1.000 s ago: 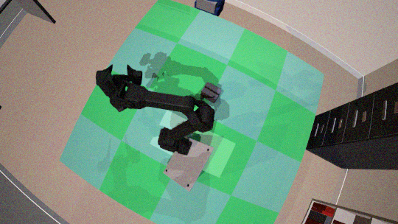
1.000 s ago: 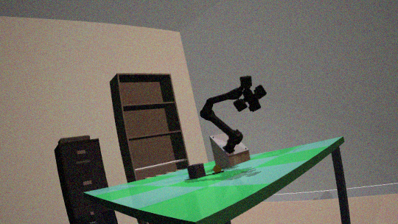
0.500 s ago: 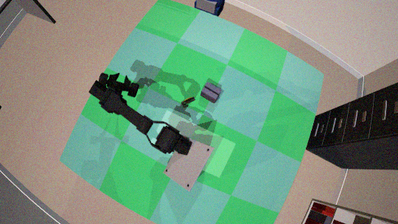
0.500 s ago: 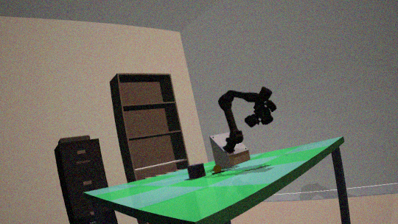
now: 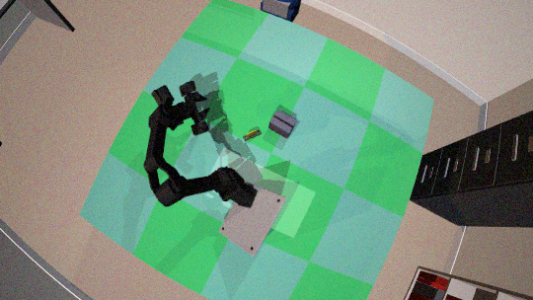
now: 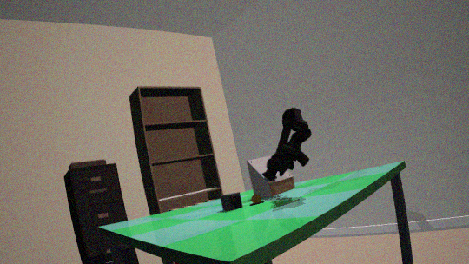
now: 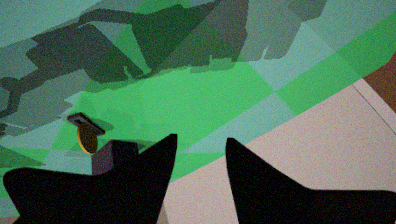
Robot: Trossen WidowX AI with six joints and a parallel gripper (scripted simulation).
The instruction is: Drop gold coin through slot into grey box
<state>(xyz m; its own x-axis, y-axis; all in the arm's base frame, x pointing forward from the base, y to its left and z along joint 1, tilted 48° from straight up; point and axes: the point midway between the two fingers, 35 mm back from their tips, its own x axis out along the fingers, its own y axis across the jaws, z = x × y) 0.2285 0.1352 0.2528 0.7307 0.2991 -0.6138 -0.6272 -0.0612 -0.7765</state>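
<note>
The gold coin (image 5: 253, 133) (image 6: 256, 199) (image 7: 88, 140) stands on edge in its dark-green holder (image 7: 84, 121) near the middle of the checkered table (image 5: 345, 74) (image 6: 347, 187). The grey box (image 5: 282, 123) (image 6: 231, 201) (image 7: 107, 159) with a slot in its lid stands just beside the coin, apart from it. My gripper (image 5: 200, 126) (image 7: 201, 141) hangs above the table to the left of the coin, well away from it. Its fingers stand partly open with nothing between them. The arm is bent out to the left of its base.
The arm's base sits on a pale mounting plate (image 5: 252, 227) at the table's near side. A dark filing cabinet (image 5: 484, 163) (image 6: 93, 204) and a bookshelf (image 6: 174, 148) stand off the table. A blue object (image 5: 279, 7) lies beyond the far edge.
</note>
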